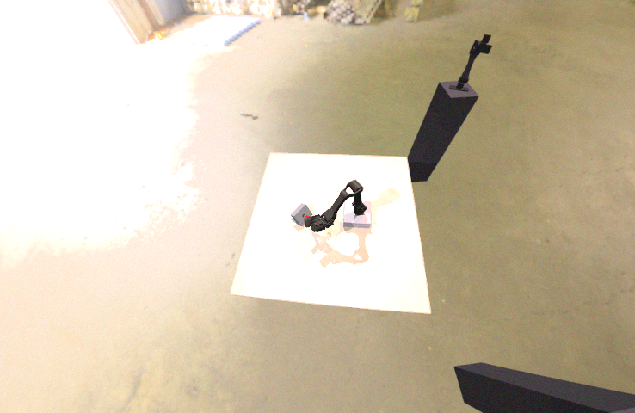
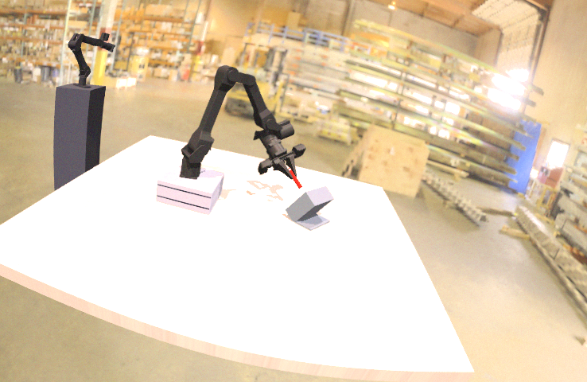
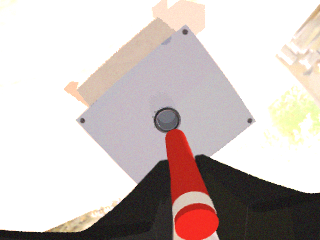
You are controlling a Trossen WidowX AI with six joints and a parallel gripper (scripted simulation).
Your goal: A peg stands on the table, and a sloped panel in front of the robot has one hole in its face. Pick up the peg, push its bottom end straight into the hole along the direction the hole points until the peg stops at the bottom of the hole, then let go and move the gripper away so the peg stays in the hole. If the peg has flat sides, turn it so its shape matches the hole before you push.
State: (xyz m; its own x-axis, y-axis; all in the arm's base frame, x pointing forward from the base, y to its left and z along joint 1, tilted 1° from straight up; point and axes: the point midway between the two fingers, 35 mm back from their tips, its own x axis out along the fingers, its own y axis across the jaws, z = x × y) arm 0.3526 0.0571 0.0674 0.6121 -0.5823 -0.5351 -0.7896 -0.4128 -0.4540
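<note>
My gripper [image 2: 285,167] [image 1: 312,219] is shut on a round red peg [image 2: 296,179] [image 3: 184,174] [image 1: 307,216]. The peg is tilted and points down at the sloped grey panel [image 2: 312,201] [image 3: 207,87] [image 1: 299,212]. In the wrist view its lower tip sits just at the edge of the round dark hole [image 3: 167,119] in the panel's face. In the exterior view the tip is a short way above the panel's top face. The peg is not yet lined up with the hole.
The arm's white base block [image 2: 189,189] [image 1: 357,218] stands on the white table [image 2: 240,278] [image 1: 289,277] beside the panel. A dark pillar [image 2: 77,130] [image 1: 440,129] with a camera arm stands beside the table. Another dark block [image 1: 538,389] lies on the floor.
</note>
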